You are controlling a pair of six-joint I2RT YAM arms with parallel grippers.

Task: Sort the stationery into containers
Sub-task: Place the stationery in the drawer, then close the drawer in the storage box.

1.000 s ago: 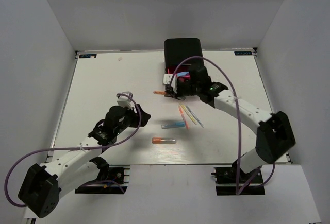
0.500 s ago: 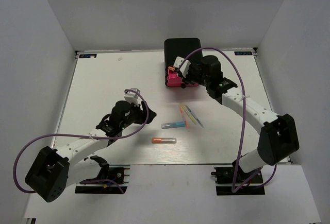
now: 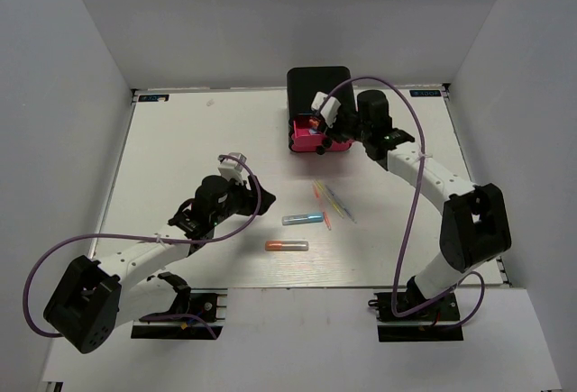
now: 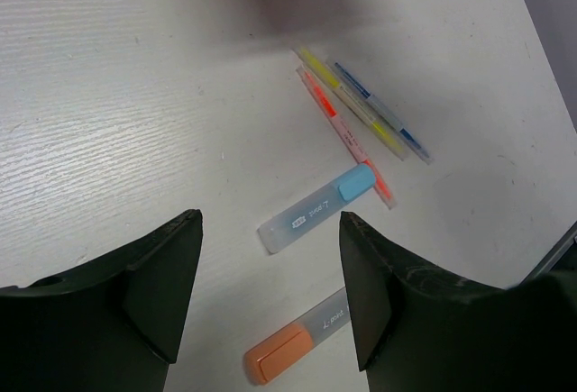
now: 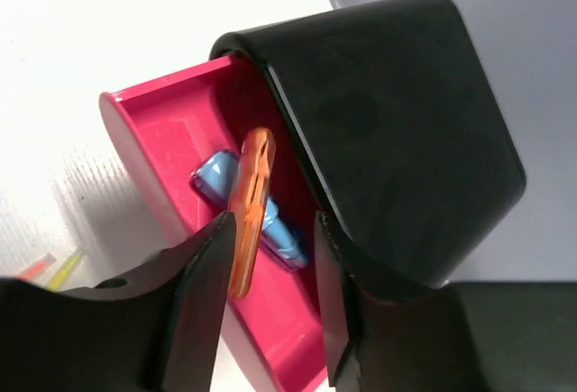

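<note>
The black drawer box (image 3: pixel 319 86) stands at the back of the table with its pink drawer (image 3: pixel 335 146) pulled out. My right gripper (image 3: pixel 317 123) hovers over that drawer, jaws open. In the right wrist view an orange tube (image 5: pixel 250 203) leans tilted between the open fingers of my right gripper (image 5: pixel 275 221), resting over a blue tube (image 5: pixel 212 176) inside the drawer (image 5: pixel 135 153). A blue tube (image 3: pixel 303 219), an orange tube (image 3: pixel 287 246) and thin sticks (image 3: pixel 330 201) lie mid-table. My left gripper (image 4: pixel 270 225) is open and empty above the blue tube (image 4: pixel 317 209) and the orange tube (image 4: pixel 293 351).
The coloured sticks (image 4: pixel 361 122) lie side by side just beyond the blue tube. The black box (image 5: pixel 388 122) rises close beside my right fingers. White walls enclose the table on three sides.
My right gripper carried the orange tube from in front of the box up over the open drawer and opened its jaws. My left gripper moved slightly toward the tubes.
</note>
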